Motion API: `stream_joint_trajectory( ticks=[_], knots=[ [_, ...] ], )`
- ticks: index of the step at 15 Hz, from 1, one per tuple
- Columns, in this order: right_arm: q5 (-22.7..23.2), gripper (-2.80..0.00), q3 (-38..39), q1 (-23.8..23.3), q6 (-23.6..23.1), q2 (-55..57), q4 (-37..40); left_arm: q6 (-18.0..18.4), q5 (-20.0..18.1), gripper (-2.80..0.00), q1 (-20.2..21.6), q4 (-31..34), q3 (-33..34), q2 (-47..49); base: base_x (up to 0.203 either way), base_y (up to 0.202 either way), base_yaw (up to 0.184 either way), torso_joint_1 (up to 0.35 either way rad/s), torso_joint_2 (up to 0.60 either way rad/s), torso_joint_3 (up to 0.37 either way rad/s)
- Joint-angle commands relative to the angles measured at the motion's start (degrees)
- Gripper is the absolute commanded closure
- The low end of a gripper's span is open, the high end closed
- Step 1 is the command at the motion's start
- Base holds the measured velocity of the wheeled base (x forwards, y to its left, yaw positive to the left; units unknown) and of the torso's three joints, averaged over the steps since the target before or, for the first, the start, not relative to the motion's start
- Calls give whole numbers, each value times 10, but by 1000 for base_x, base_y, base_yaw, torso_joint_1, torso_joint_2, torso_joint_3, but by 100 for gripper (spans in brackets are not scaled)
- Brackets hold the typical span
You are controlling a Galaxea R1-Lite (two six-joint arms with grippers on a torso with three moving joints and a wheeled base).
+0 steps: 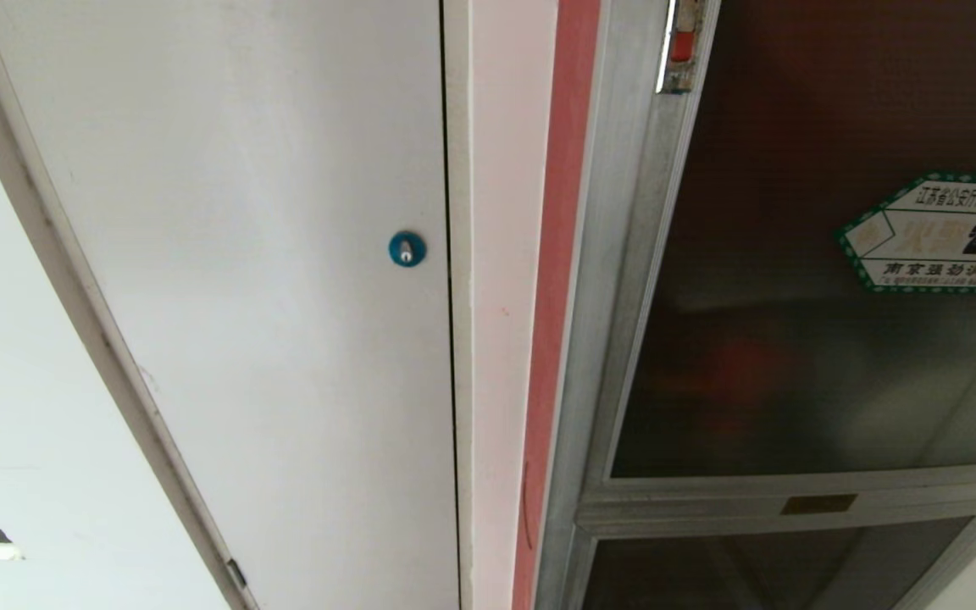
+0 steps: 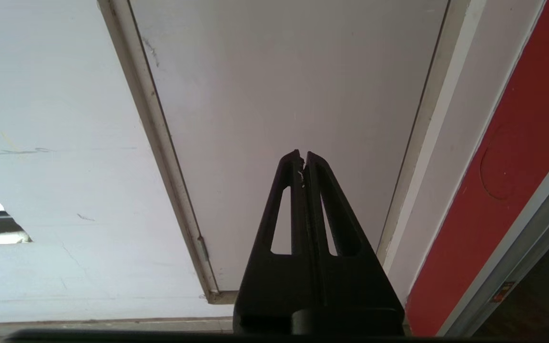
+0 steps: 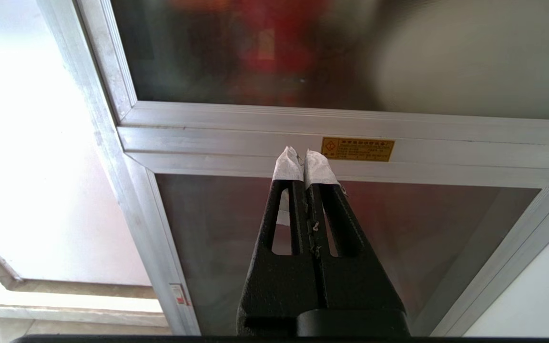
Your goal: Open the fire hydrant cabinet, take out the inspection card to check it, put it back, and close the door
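Nearest, in the right wrist view, the right gripper [image 3: 303,159] stands at lower centre, closed on nothing, its tips wrapped in white tape; just beyond it lies the silver rail with an orange label [image 3: 357,149], and the door [image 3: 303,52] is above that, at the top of the frame, so the right arm is the nearer one, I judge; the left gripper [image 2: 302,162], closed and empty too, faces only the plain white door [image 2: 293,95]. In the head view the fire hydrant cabinet [image 1: 615,296] fills the right side, its long axis vertical; ribbed aluminium frame, smooth dark glass, arrow-shaped sticker [image 1: 941,235]; the inspection card is not visible.
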Motion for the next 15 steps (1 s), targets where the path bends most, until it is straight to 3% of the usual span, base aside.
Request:
stream_joint_trajectory(
  ticks=[1, 15],
  knots=[
    [0, 0, 0, 0, 0, -1, 0, 0, 0, 0, 0, 0, 4, 0, 0, 0, 0, 0, 0, 0],
    [0, 0, 0, 0, 3, -1, 0, 0, 0, 0, 0, 0, 4, 0, 0, 0, 0, 0, 0, 0]
  ],
)
